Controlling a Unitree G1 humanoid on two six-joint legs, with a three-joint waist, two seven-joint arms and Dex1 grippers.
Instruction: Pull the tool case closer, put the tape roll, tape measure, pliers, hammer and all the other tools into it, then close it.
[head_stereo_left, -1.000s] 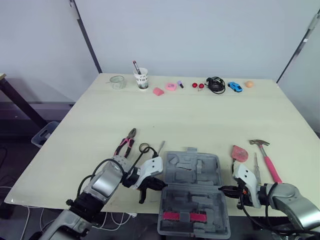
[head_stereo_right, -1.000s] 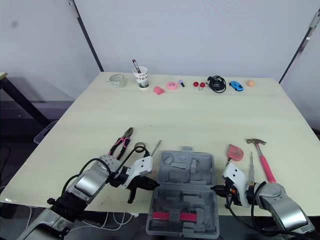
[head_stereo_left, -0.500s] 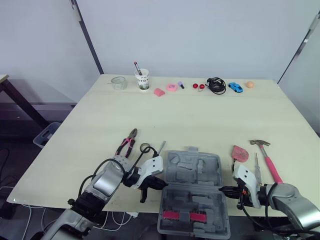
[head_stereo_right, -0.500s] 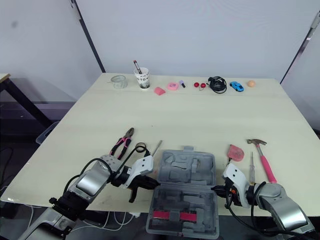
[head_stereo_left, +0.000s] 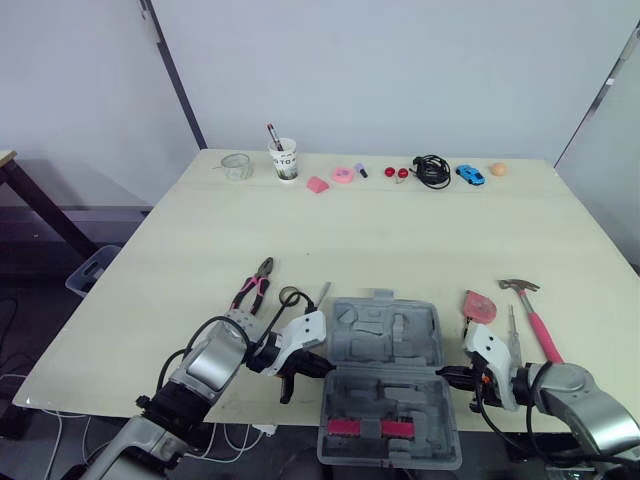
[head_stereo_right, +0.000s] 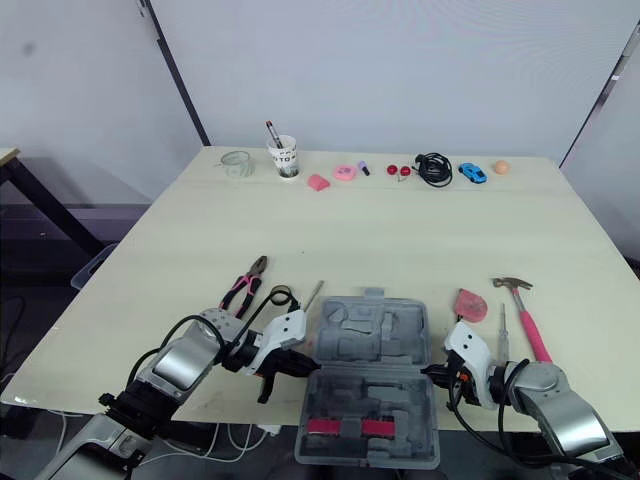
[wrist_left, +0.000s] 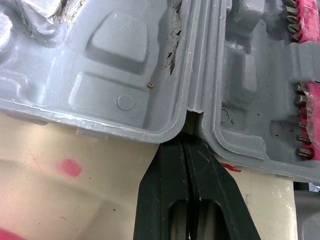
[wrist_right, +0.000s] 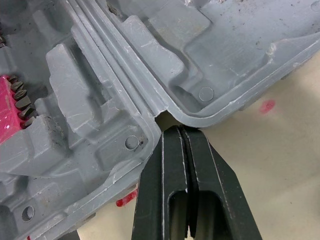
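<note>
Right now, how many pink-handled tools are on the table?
2: the pliers lie just left of the open tool case, and the hammer lies off to the case's right.

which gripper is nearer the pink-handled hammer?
Right. The right gripper sits at the right edge of the open grey plastic tool case, on the pink-handled hammer's side; the left gripper is at the case's left edge.

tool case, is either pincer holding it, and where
Neither grips it: left pincer and right pincer, both shut, tips at the tool case hinge notches.
</note>
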